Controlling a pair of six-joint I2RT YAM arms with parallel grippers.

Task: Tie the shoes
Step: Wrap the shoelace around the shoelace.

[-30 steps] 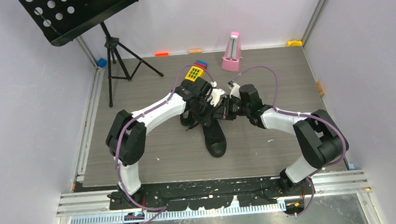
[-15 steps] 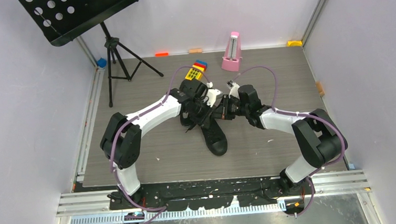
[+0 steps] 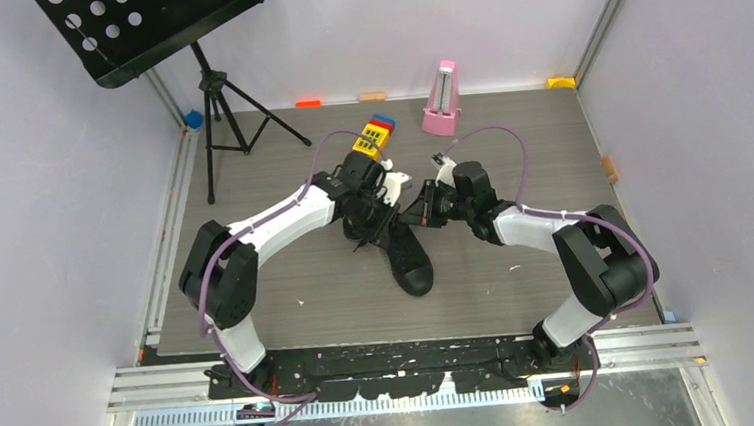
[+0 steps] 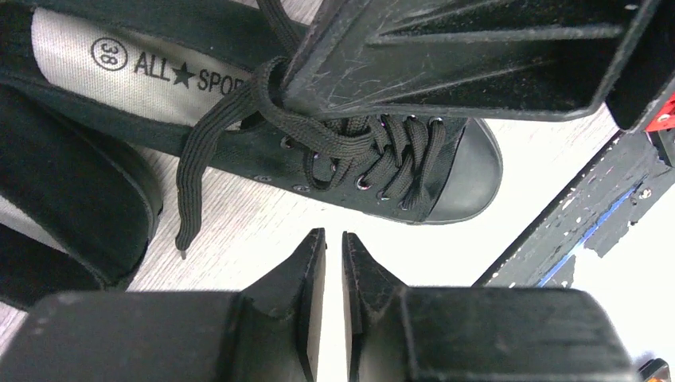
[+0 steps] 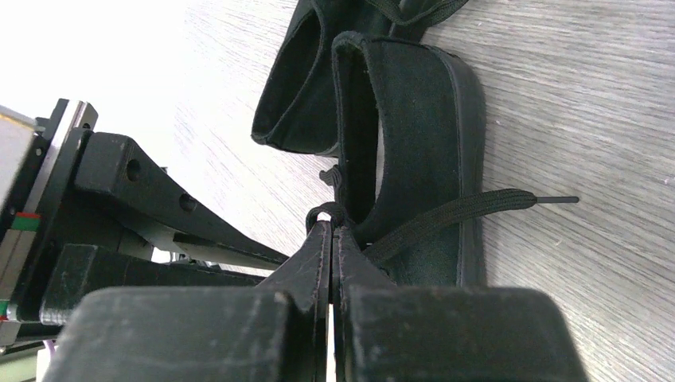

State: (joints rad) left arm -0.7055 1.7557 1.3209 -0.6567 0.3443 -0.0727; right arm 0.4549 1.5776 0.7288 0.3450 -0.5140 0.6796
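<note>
Evidently little was finished: mid-frame in the top view, the sneakers (image 3: 412, 263) showed no bow. The right gripper (image 5: 331, 225) pinched a lace (image 5: 446, 211); the left gripper (image 4: 333, 239) sat nearly closed, seemingly empty. Both bows remained to be tied.

White-shelled arms, black joints
Purple cables (image 3: 495, 129) are run along the left arm (image 3: 275, 223) and right arm (image 3: 529, 227); scuffed black fingers (image 4: 301, 274) are fitted.

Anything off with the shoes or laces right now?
Nothing spilled or damaged. The near shoe has no bow: its lace is held up over the shoe, pinched by the right gripper. Left gripper jaws nearly shut, on nothing visible.
</note>
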